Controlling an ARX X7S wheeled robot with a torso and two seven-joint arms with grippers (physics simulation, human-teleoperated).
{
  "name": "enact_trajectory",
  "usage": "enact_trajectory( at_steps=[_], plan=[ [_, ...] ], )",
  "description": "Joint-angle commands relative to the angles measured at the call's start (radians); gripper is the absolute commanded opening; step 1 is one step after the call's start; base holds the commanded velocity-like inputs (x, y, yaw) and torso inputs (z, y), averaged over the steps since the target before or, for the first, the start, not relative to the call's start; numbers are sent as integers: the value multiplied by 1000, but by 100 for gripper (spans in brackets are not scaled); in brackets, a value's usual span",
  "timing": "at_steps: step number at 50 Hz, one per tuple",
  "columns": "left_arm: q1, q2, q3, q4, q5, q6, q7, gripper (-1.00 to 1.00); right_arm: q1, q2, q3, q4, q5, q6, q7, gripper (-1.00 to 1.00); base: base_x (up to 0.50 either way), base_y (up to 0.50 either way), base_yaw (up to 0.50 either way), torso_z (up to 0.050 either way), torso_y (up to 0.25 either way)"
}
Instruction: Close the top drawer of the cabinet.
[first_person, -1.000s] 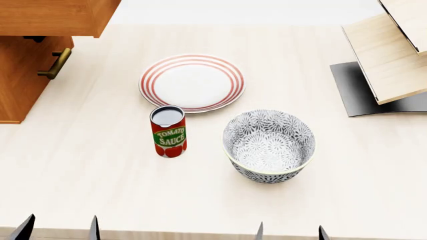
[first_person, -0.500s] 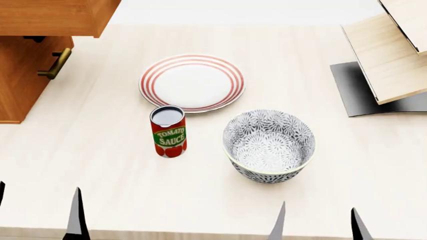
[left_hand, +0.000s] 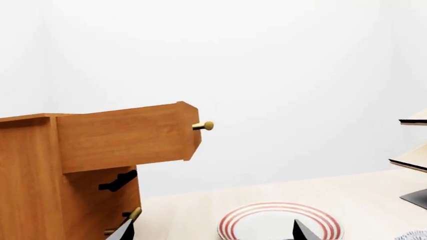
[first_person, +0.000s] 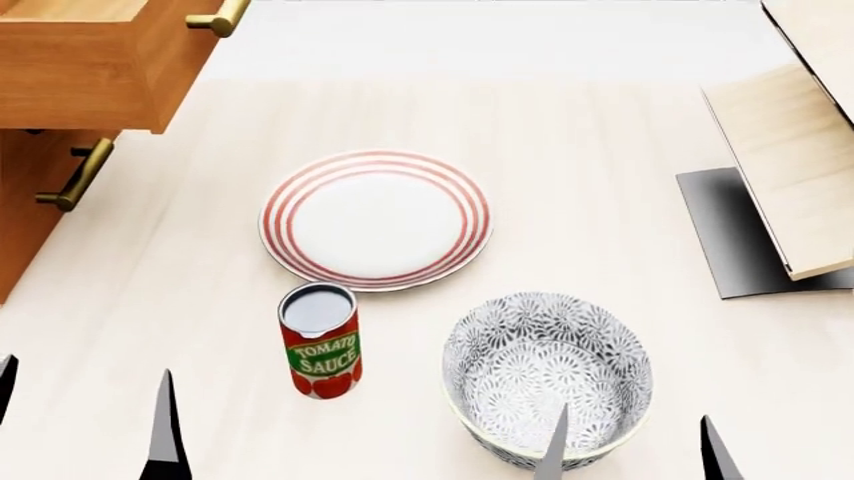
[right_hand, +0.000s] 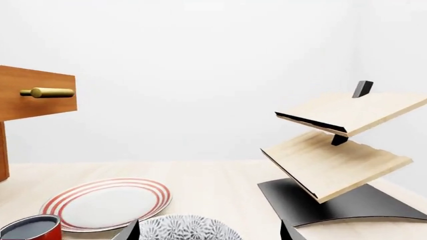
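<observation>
top drawer stands pulled out, both grippers low and apart from it

your left gripper (first_person: 83, 420) shows only as two dark fingertips (first_person: 163, 430) at the near edge of the table (first_person: 641, 150), spread wide with nothing between them. your right gripper (first_person: 627, 450) shows the same way, its fingertips (first_person: 551, 448) set wide apart and bare, one of them lying in front of the patterned bowl (first_person: 547, 375) in the head view.

the top drawer (first_person: 94, 60) sticks out from the cabinet (first_person: 27, 200), far ahead of your left fingers and off to their outer side. in the left wrist view the top drawer (left_hand: 127, 135) juts well past the cabinet (left_hand: 33, 185) body, with its brass handle (left_hand: 203, 126) at the far end of the front. the right wrist view catches the drawer front (right_hand: 37, 95) and its handle (right_hand: 47, 92) well off to the left-arm side of your right fingers. the lower drawer's handle (first_person: 74, 175) sits below and behind the open front.

between your two grippers and a little ahead stands the tomato sauce can (first_person: 320, 340), upright, just beside the bowl but not touching it. beyond the can lies the red-striped plate (first_person: 376, 220), near the can's far side. ahead of your right fingers and to their outer side stands the pale wooden rack (first_person: 801, 180) on its dark base (first_person: 741, 235), well apart from the bowl.

neither gripper touches anything.
</observation>
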Motion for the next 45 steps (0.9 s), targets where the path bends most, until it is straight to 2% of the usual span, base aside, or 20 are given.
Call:
enact_trajectory(
  at_steps=[1, 3, 45],
  plan=[
    [-9, -13, 25, -11, 39, 12, -27, 100, 5, 11, -18, 16, -1, -13, 9, 100, 500, 0, 0, 0, 0],
    [-2, -15, 31, -16, 94, 68, -66, 100, 7, 13, -19, 15, 2, -10, 10, 100, 500, 0, 0, 0, 0],
    [0, -66, 107, -40, 101, 86, -68, 100, 12, 44, -36, 19, 52, -6, 34, 100, 495, 0, 0, 0, 0]
  ],
)
